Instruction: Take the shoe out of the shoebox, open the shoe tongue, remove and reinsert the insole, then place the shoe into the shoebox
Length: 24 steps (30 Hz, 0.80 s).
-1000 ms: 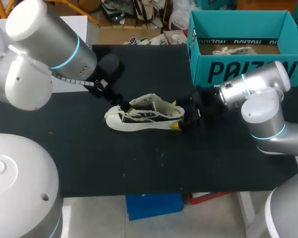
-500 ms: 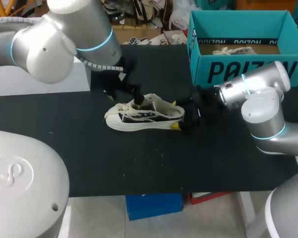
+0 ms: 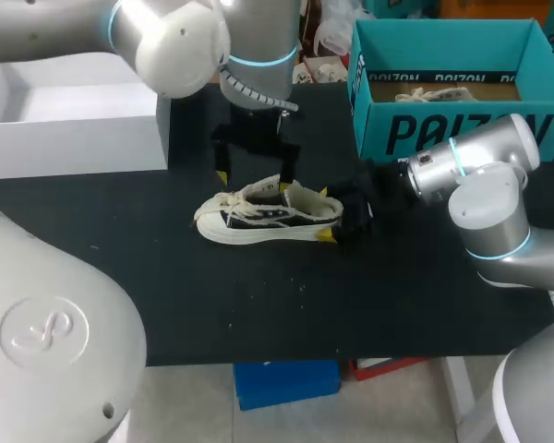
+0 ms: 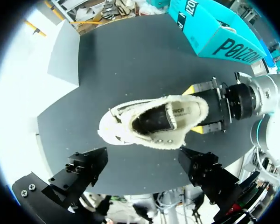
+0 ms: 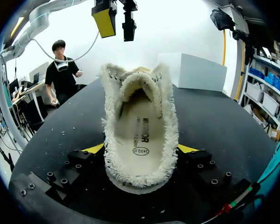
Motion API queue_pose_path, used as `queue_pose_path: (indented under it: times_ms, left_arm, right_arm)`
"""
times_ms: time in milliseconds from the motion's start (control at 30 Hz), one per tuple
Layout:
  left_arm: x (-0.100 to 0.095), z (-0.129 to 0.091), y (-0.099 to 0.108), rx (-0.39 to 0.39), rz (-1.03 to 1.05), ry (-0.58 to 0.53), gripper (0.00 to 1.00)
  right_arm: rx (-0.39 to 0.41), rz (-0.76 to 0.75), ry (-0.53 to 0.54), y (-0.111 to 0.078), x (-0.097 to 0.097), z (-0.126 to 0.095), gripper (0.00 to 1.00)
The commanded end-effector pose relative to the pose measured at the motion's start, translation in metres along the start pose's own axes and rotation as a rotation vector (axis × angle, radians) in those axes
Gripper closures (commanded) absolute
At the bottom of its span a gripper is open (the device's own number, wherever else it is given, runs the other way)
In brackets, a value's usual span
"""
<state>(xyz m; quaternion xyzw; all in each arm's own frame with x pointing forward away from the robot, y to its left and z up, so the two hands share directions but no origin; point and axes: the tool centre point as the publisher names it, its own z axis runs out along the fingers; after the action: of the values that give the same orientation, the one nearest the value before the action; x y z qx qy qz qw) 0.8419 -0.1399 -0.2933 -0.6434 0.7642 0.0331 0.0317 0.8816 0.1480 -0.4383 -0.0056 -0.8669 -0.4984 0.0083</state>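
Shoe: one point(image 3: 270, 217), upright in the middle of the table point(image 3: 258, 305), heel to the right.
Right gripper point(image 3: 325, 214): clamped on the heel, both sides.
Left gripper point(image 3: 254, 182): above the shoe, fingers spread, holding nothing.
Shoebox point(image 3: 452, 129): one, far right.

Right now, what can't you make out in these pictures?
Shoebox contents: head view, its front wall hides all but something pale.
Insole front: right wrist view, the tongue covers it.
Shoe sole: every view, it rests on the table.
Right gripper: head view, black against the black table, only yellow tips clear.
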Motion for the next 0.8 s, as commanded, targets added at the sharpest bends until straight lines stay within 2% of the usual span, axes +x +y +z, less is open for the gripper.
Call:
queue_pose_path:
  times_ms: [33, 400, 800]
  left_arm:
    - [0.016, 0.015, -0.013, -0.285, -0.140, -0.356, 0.00]
    - [0.037, 0.028, -0.028, -0.224, -0.138, -0.426, 0.00]
    - [0.036, 0.046, -0.023, -0.128, -0.172, -0.428, 0.00]
  right_arm:
    - [0.002, 0.001, 0.001, -0.001, -0.001, 0.003, 1.00]
    - [0.002, 0.001, 0.001, -0.001, -0.001, 0.003, 1.00]
    - [0.002, 0.001, 0.001, -0.001, -0.001, 0.003, 1.00]
